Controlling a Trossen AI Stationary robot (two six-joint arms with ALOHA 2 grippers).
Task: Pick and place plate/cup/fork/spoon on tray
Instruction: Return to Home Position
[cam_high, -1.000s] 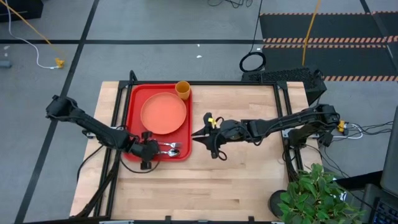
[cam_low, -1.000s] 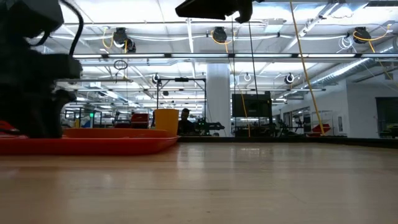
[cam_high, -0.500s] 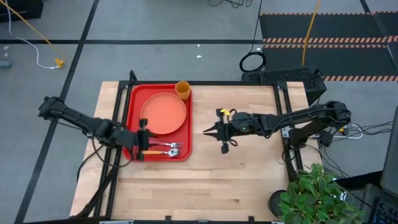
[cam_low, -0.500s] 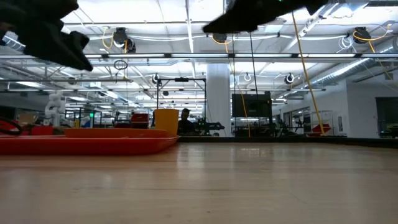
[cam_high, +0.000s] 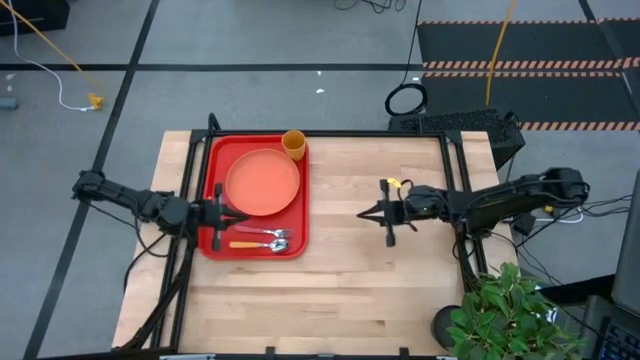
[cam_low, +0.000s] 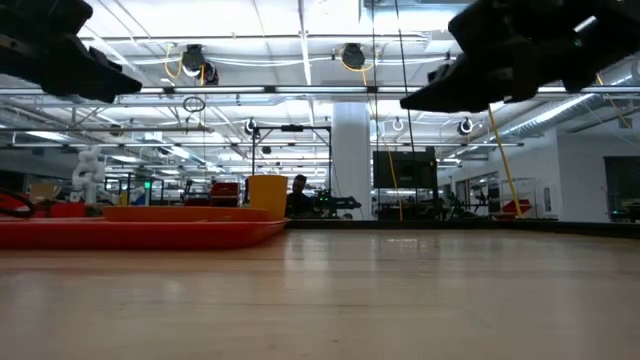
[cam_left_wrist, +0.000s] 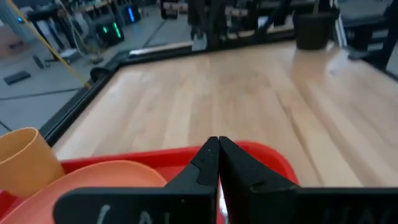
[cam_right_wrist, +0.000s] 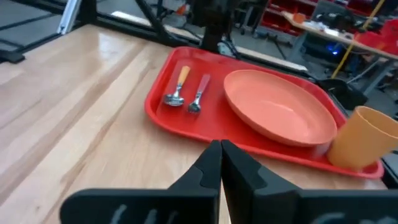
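Observation:
The red tray (cam_high: 215, 150) lies on the table's left half. On it rest the salmon plate (cam_high: 263, 181) and, side by side near its front edge, the fork (cam_right_wrist: 199, 93) and the orange-handled spoon (cam_right_wrist: 177, 87). The orange-yellow cup (cam_high: 294, 144) stands at its far right corner. My left gripper (cam_high: 240, 218) hovers shut over the tray's left side, raised above it. My right gripper (cam_high: 363, 214) hangs shut over the bare wood to the right of the tray, pointing at it. Neither holds anything.
Bare wood (cam_high: 380, 270) stretches from the tray to the table's right and near edges. A potted plant (cam_high: 505, 305) stands at the near right corner. The table's black frame (cam_high: 330, 133) runs along the far edge.
My left gripper has risen off the tray's front part by the cutlery, drawn back a little toward the table's left edge and shut. My right gripper has pulled back toward the table's right edge, away from the tray, and shut. The tableware has stayed in place.

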